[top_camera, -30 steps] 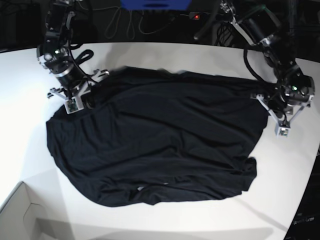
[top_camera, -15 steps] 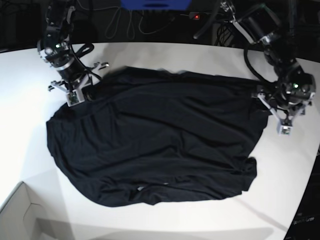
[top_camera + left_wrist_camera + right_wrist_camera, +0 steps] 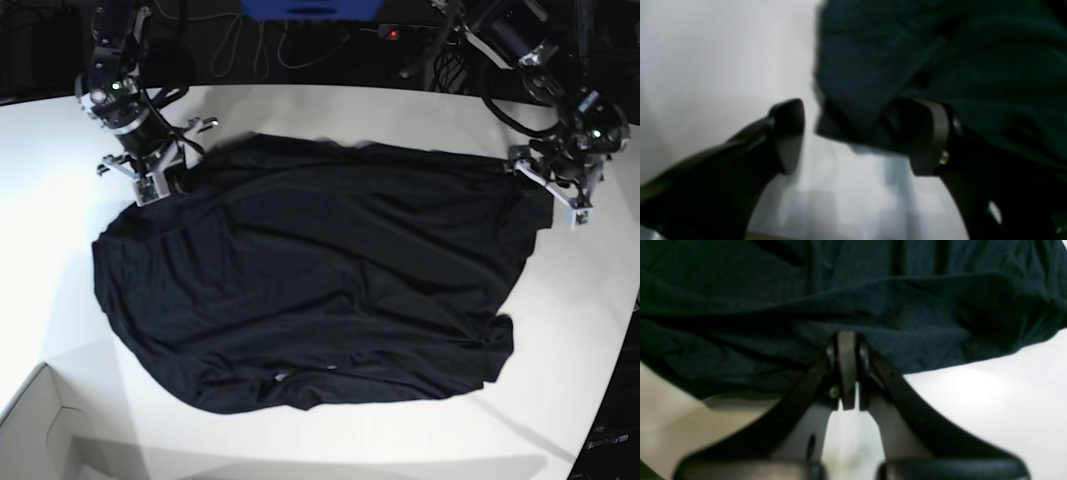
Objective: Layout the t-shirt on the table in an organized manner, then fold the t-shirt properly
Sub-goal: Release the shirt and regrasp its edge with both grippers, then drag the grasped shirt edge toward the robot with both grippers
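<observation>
The black t-shirt (image 3: 310, 280) lies spread over the white table (image 3: 60, 260), creased, with its lower hem bunched. My left gripper (image 3: 560, 190) hovers at the shirt's right edge. In the left wrist view it (image 3: 857, 136) is open, and a corner of the cloth (image 3: 853, 110) reaches between its fingers without being pinched. My right gripper (image 3: 160, 182) sits at the shirt's upper left corner. In the right wrist view its jaws (image 3: 846, 366) are pressed together on a fold of the fabric (image 3: 873, 316), which is raised off the table there.
A pale cardboard box (image 3: 40, 430) stands at the front left corner. Cables (image 3: 250, 50) and a blue object (image 3: 310, 8) lie behind the table's far edge. The table's curved edge (image 3: 612, 380) runs close to the shirt's right side.
My left gripper has opened, let go of the shirt's right edge and drawn back toward the far side. My right gripper, still shut, has shifted slightly toward the back with the cloth.
</observation>
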Controlling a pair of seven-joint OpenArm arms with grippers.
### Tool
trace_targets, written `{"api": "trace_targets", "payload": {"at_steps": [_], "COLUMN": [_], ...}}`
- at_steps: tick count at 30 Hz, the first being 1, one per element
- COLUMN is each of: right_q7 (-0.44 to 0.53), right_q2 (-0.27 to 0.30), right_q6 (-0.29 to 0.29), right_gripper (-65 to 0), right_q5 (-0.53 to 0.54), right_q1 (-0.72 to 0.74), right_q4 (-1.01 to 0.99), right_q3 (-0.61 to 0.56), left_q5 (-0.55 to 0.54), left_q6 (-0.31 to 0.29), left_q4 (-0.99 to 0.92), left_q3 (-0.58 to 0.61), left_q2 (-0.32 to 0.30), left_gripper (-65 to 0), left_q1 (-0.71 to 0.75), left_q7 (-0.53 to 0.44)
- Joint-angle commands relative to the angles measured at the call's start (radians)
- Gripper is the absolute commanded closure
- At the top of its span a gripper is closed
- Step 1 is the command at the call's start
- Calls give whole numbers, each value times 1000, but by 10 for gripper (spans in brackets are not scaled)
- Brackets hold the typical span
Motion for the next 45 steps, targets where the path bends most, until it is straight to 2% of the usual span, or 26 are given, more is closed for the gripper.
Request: {"api": "trace_targets", "payload": {"at_steps": [1, 12, 14, 16, 21, 25, 29, 33, 41, 45], "right_q7": [26, 26, 26, 26, 26, 26, 26, 26, 26, 27], "right_q2": [9, 22, 21, 19, 18, 16, 15, 15, -4, -4], "right_q6": [-6, -6, -6, -6, -6, -6, -7, -12, -12, -12], "right_gripper": [0, 0, -38, -99, -219, -268, -273, -273, -273, -250], "right_q5": [17, 17, 17, 17, 15, 15, 15, 15, 14, 14], "right_q1": [-6, -50, -50, -64, -92, -128, -128, -128, -95, -98], "right_q4": [19, 56, 56, 56, 90, 131, 125, 123, 47, 28], "right_q3": [2, 0, -1, -1, -57, -135, -195, -244, -239, -239], "left_q5": [-29, -51, -51, -51, -51, -52, -51, -49, -46, -46], "left_q6": [2, 2, 2, 2, 2, 2, 2, 2, 2, 2], "left_q4": [0, -133, -153, -167, -168, -168, -168, -168, -168, -164], "left_q3": [-1, -5, -5, -5, -1, 0, 0, 0, -5, -5], "left_q2": [-12, -12, -12, -12, -12, -12, -12, -17, -20, -23], "left_gripper": [-463, -457, -451, -402, -205, -101, -9, -3, -3, -3], "left_q1": [-4, 20, 20, 20, 13, 11, 11, 11, 19, 20], "left_q7": [-28, -116, -120, -122, -122, -119, -122, -122, -122, -122]}}
